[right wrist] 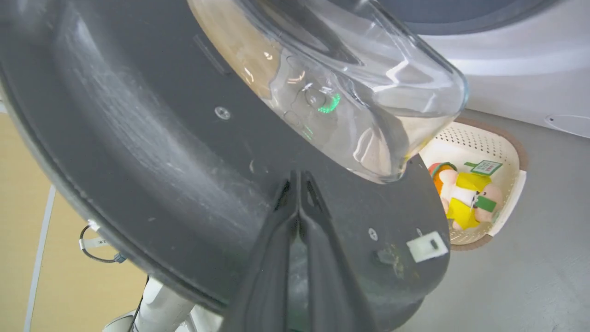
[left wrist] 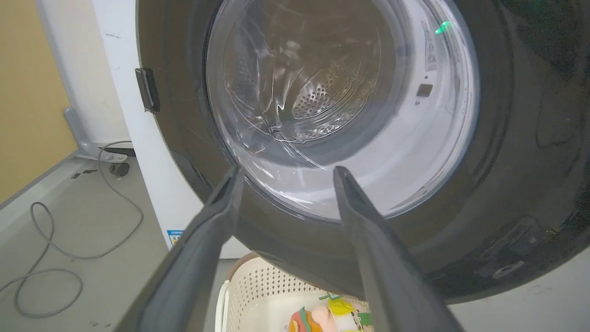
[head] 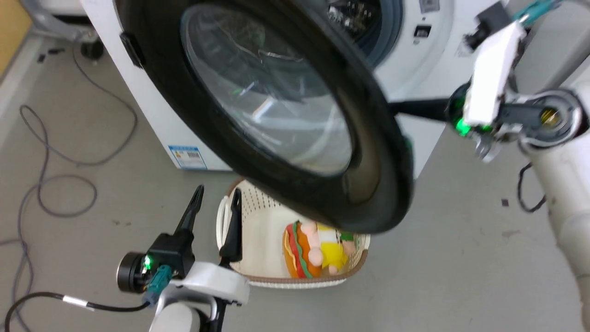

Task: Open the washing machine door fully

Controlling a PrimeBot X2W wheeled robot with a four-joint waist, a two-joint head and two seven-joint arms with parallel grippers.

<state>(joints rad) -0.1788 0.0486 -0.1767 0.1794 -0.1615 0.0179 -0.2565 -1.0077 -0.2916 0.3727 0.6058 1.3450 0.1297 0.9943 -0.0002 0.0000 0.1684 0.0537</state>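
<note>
Now door partway open — R gripper closed, tips at its inner face; L gripper spread, empty.

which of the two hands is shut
The right hand: its fingers are pressed together, tips at the inside of the washing machine door. The left hand has its fingers spread apart.

The washing machine door overhangs the basket; open floor lies beside.

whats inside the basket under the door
A colourful plush toy, orange, yellow and pink, lies in the basket. The door covers the basket's far part in the head view, so anything there is hidden.
</note>
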